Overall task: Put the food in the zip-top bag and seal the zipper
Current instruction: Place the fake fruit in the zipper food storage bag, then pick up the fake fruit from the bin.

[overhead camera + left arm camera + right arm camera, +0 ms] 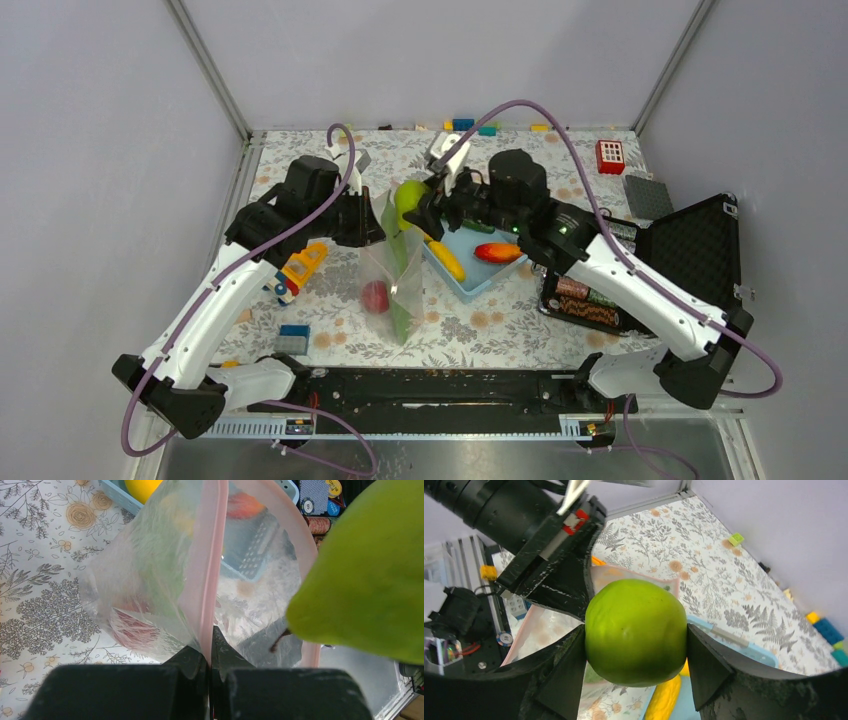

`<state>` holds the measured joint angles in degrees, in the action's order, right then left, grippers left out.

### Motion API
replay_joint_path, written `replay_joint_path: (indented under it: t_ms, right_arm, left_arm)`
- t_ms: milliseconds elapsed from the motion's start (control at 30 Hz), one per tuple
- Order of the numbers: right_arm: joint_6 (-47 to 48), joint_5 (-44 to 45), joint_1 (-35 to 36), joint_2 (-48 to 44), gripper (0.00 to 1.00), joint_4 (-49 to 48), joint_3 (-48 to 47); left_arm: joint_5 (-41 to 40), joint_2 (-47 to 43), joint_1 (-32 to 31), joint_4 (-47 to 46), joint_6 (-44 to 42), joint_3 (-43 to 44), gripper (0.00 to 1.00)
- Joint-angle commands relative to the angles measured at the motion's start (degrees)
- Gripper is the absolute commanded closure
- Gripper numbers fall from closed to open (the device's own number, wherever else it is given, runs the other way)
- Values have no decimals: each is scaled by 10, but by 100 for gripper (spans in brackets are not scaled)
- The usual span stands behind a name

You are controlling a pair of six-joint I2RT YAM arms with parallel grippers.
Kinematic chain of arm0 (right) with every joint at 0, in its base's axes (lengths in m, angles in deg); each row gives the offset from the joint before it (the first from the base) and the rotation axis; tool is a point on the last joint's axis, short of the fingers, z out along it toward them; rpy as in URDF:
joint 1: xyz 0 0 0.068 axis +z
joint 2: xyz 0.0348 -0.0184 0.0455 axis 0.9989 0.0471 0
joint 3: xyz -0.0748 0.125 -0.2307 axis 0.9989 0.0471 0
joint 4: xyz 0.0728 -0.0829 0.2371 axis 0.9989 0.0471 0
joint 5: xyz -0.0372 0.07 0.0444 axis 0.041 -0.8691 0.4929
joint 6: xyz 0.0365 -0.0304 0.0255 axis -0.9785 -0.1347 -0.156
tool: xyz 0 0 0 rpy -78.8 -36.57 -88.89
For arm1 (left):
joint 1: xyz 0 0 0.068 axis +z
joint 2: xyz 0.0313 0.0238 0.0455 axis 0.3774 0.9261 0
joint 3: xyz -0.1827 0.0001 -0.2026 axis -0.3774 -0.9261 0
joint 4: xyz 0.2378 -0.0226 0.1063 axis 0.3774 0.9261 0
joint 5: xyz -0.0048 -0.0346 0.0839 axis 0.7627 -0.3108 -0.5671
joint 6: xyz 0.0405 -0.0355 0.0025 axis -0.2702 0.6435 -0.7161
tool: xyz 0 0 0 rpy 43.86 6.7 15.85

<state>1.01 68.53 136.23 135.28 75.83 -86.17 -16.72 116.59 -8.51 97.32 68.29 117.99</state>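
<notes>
Two pieces of the food are seen already inside the zip-top bag [393, 278]: a red apple [375, 296] low on its left side, and a long green piece [404, 318] along its near right edge, which cannot be told as cucumber or pod. A third piece, a green fruit [635, 630], is clamped between the jaws of the right gripper [428, 208], which are spread wide around it and pressed against its two sides. At least three more pieces are left in the light blue basket [470, 294] just to the right of the bag: a banana [447, 260], a red-orange fruit [497, 252] and a dark green piece [478, 228] at its far side. The task is therefore judged to be about halfway, with the loading unfinished and the sealing not yet begun. The zipper [207, 580] is parted, its two pink strips spreading away from one corner. That corner is pinched by the fully closed left gripper [210, 656], by which the mouth of the bag is held raised. The green fruit is held just beside the raised mouth, on its right and slightly above it, close to the open pink rim but not yet inside it. In the left wrist view it is seen at the right edge of the opening.
</notes>
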Motion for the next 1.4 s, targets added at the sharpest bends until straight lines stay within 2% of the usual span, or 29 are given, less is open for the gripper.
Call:
replay_joint_path:
  t_ms: [0, 100, 167, 300, 400, 500, 700, 900, 1033, 1133, 1267, 1367]
  right_arm:
    - [126, 11, 39, 36, 63, 13, -38]
    - [186, 22, 60, 60, 60, 55, -40]
    - [207, 20, 68, 66, 54, 75, -41]
    - [217, 17, 72, 69, 22, 100, -47]
    - [217, 15, 73, 63, 9, 97, -42]
    - [205, 17, 73, 57, 2, 83, -34]
    - [155, 44, 73, 58, 0, 81, -48]
    - [59, 175, 71, 43, 0, 64, -48]
    - [12, 227, 61, 28, 0, 52, -28]
    - [-42, 211, 24, 15, 0, 52, -11]
    - [-103, 99, -47, -1, 0, 23, 35]
    - [-122, 70, -77, 5, 0, 16, 57]
  left_arm:
    - [21, -11, 3, -32, 2, -1, 100]
    - [20, -10, 3, -32, 1, -2, 100]
    - [21, -10, 3, -32, 0, -2, 100]
    - [20, -11, 3, -32, 0, -4, 100]
    - [19, -12, 3, -31, 0, -4, 100]
    - [18, -17, 3, -31, -1, -6, 100]
    - [20, -22, 3, -33, -2, -6, 100]
    - [5, -30, 3, -33, -4, -7, 100]
    - [-31, -39, 4, -32, 0, -10, 100]
    - [-39, -44, 5, -32, -1, -12, 100]
    - [-43, -49, 7, -32, -2, -13, 100]
    - [-48, -51, 8, -33, 0, -14, 100]
